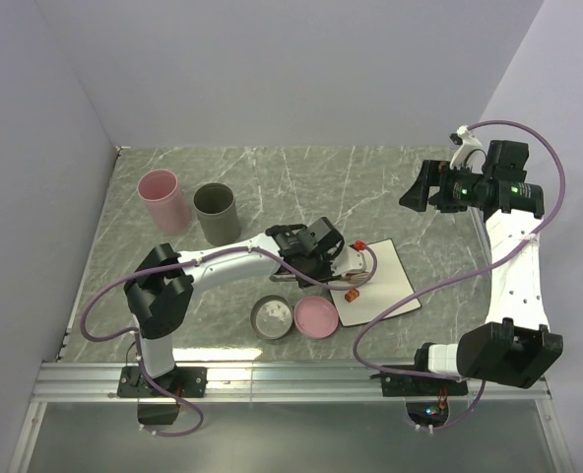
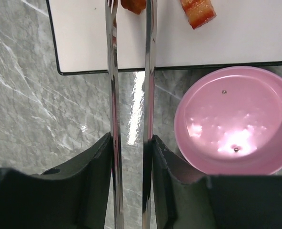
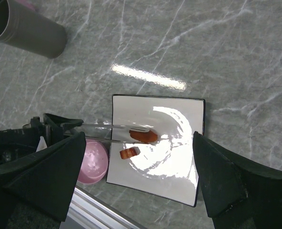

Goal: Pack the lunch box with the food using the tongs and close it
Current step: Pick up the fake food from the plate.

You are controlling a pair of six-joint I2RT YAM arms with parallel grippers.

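- Clamping the tongs, the left end effector has its two dark fingers pressed against the outer faces of the silver arms. The jaws stand partly closed, with a narrow strip of worktop showing between the arms.
- In the top view the tongs run out from that end effector toward 4 o'clock, reaching over the white dark-rimmed plate.
- From the right wrist view, the tong tips sit on either side of the reddish-brown oval, one arm at its upper edge and one at its lower. Whether they actually pinch it I cannot tell.
- The orange-brown lump lies on the plate just beside the oval, at its 7 o'clock, outside the tongs.
- The pink lid rests on the worktop right against the left edge of the plate. In the left wrist view it is at 3 o'clock of the fingers.
- In the top view the round metal lunch box sits uncovered beside the lid, at 7 o'clock of the left end effector.
- The right end effector is released, jaws spread wide and holding nothing. It hangs high over the worktop at 2 o'clock of the plate, well apart from the food.
- A pink cup and a grey cup stand together at 10 o'clock of the left end effector.
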